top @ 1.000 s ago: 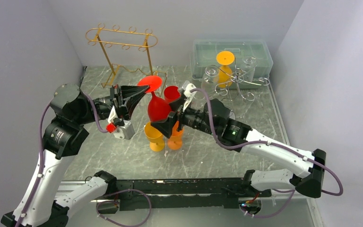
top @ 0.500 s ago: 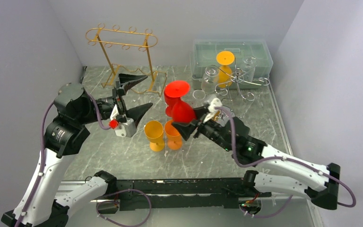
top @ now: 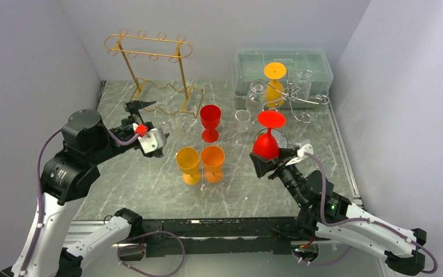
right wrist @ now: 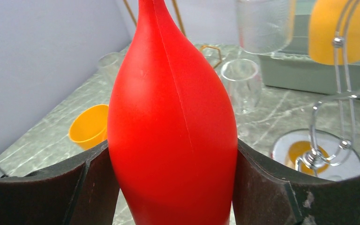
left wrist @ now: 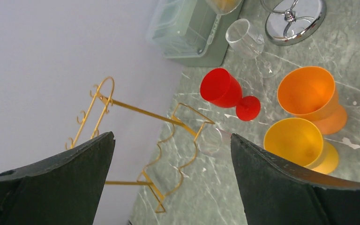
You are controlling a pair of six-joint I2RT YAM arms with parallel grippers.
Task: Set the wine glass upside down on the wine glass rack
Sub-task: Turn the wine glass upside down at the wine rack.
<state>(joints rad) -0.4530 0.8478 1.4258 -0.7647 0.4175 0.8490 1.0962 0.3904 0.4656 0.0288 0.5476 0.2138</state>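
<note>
A red wine glass (top: 265, 144) is held upside down, its round foot on top. My right gripper (top: 272, 164) is shut on the red wine glass's bowl (right wrist: 173, 122), one jaw pressing each side. It hangs just in front of the chrome wine glass rack (top: 293, 99), which carries an orange glass (top: 274, 81) and clear glasses upside down. In the right wrist view the chrome rack's arms (right wrist: 340, 84) rise to the right of the bowl. My left gripper (top: 146, 128) is open and holds nothing, near the gold wire rack (top: 150, 52). That gold rack (left wrist: 136, 110) also shows between the left jaws.
An upright red glass (top: 210, 121), a yellow cup (top: 188, 164) and an orange cup (top: 212, 163) stand mid-table. Clear glasses (top: 242, 121) stand near them. A green lidded bin (top: 282, 66) sits behind the chrome rack. Grey walls close in on both sides.
My left gripper opened, let go of the red glass's foot and drew back left. My right arm carried the glass rightward and nearer, up to the chrome rack.
</note>
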